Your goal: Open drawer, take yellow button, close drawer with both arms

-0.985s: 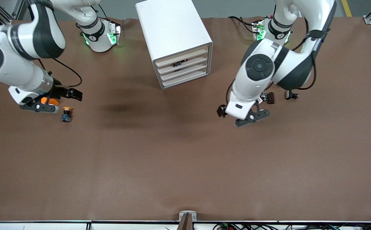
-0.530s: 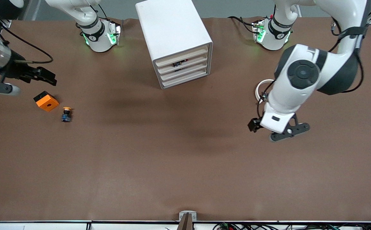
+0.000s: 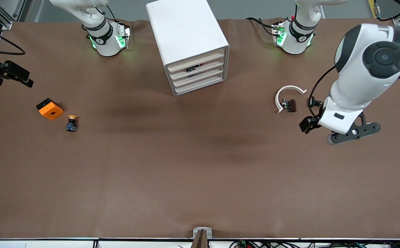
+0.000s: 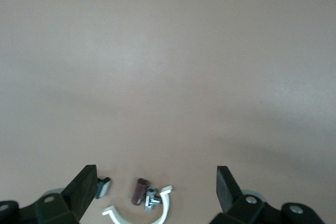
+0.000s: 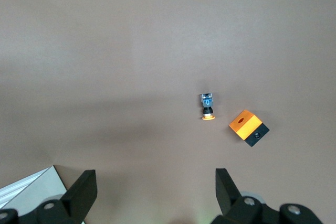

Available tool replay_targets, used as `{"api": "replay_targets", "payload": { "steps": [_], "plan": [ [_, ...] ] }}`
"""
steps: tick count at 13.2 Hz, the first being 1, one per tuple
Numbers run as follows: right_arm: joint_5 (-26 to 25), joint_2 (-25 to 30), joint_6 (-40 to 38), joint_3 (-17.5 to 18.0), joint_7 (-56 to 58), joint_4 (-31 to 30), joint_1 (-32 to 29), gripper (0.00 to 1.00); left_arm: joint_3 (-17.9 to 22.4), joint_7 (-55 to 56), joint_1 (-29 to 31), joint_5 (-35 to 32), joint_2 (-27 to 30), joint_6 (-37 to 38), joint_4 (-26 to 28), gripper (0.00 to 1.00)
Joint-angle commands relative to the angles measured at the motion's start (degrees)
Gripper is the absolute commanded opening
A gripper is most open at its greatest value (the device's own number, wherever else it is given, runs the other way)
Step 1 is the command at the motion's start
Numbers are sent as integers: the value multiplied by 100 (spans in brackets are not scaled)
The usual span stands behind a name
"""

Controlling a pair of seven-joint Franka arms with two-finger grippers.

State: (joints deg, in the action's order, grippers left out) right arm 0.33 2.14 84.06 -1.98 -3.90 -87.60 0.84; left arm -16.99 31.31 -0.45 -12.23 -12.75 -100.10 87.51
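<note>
A: Button [image 3: 71,123] status?

B: Lying on the brown table [image 3: 193,165], toward the right arm's end, just beside the orange square block [image 3: 49,109] and a bit nearer the front camera than it. Not touching. Right wrist view shows the same pair, button [image 5: 208,107] next to block [image 5: 249,128].

A: Drawer?

B: All four look pushed in flush in the white cabinet [image 3: 187,41]. The second drawer [image 3: 196,68] from the top has something dark showing at its front, too small to identify, possibly a part inside.

A: Right gripper?

B: Right gripper [image 5: 152,195] is up over the table edge at the right arm's end, fingers spread wide, nothing between them. In the front view only its dark tip [image 3: 8,74] shows at the frame border.

A: Left gripper?

B: Left gripper [image 4: 155,195] hangs over the table at the left arm's end, fingers spread apart, empty. In the front view it's there [image 3: 339,129], near the white curved strip [image 3: 288,94] and the small dark clips [image 3: 289,105].
</note>
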Motion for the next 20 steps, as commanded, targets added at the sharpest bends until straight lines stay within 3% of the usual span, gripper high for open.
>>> {"api": "replay_targets", "payload": {
  "steps": [1,4,7,9,13,16,20],
  "plan": [
    [-174,-135,-170,58,56,349,-14,100,-85,-397,203,54,386,271,38,100],
    [-148,-135,-188,58,38,367,-14,100,63,-1246,274,317,816,535,152,100],
    [-121,-135,-302,49,47,367,-32,100,809,-2206,-95,457,1378,692,512,100],
    [-112,-143,-302,58,30,367,-23,100,986,-2628,-87,1062,1616,1113,522,100],
    [-103,-144,-293,58,30,367,-23,100,1101,-2692,-17,1241,1986,1791,557,100],
    [-94,-144,-293,58,30,367,-32,100,1347,-2727,-25,1241,2153,1574,741,100],
    [-103,-144,-302,49,30,367,-40,100,1164,-2701,-17,1197,2285,1274,1014,100]
  ]
}}
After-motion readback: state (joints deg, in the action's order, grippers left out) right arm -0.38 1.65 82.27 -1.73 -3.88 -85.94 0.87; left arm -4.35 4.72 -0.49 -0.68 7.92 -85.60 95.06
